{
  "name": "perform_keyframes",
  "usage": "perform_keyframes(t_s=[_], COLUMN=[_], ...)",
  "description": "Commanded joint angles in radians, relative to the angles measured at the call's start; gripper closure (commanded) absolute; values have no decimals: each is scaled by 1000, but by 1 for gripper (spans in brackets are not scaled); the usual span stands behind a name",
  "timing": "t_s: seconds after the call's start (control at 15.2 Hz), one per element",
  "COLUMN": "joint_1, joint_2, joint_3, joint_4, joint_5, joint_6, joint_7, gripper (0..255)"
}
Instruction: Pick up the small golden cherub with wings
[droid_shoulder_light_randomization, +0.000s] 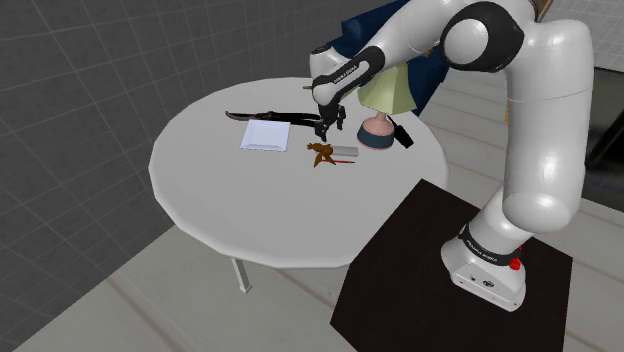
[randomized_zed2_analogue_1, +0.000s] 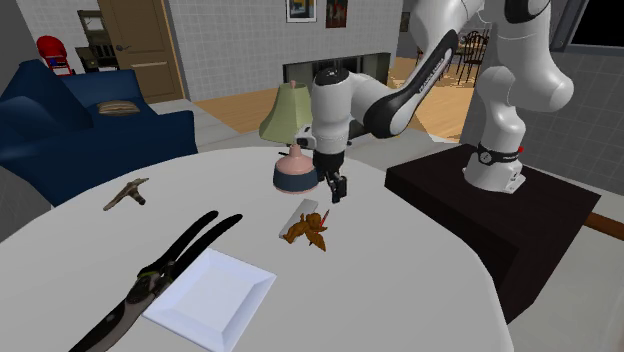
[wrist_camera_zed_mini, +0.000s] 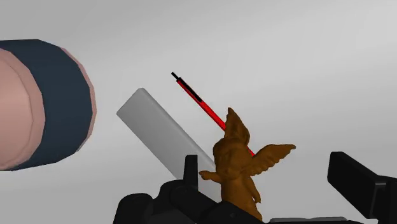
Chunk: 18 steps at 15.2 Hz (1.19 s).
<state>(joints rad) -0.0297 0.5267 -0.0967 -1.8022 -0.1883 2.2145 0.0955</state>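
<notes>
The cherub (droid_shoulder_light_randomization: 321, 153) rests on the table (droid_shoulder_light_randomization: 230, 200), at 6 o'clock of the spread end effector (droid_shoulder_light_randomization: 330, 125) in the shoulder view. The end effector should be lowered around the body, not the wings, and the grey bar (wrist_camera_zed_mini: 159, 127) just beside it avoided.

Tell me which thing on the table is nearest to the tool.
The brown winged cherub, just below the open tool; the grey bar, red pen and lamp lie farther off.

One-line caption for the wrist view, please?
Open gripper flanking the brown winged cherub, a grey block and thin red stick beyond it.
</notes>
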Motion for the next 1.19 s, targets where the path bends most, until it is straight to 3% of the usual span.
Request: perform_keyframes(t_s=[0.0, 0.46, 1.12], joint_1=[-3, -17, -20], joint_2=[84, 407, 504], joint_3=[-1, -1, -1], joint_4=[84, 479, 538], joint_5=[-1, 5, 6], joint_6=[-2, -82, -46], joint_7=[-2, -21, -12], gripper=[0, 0, 0])
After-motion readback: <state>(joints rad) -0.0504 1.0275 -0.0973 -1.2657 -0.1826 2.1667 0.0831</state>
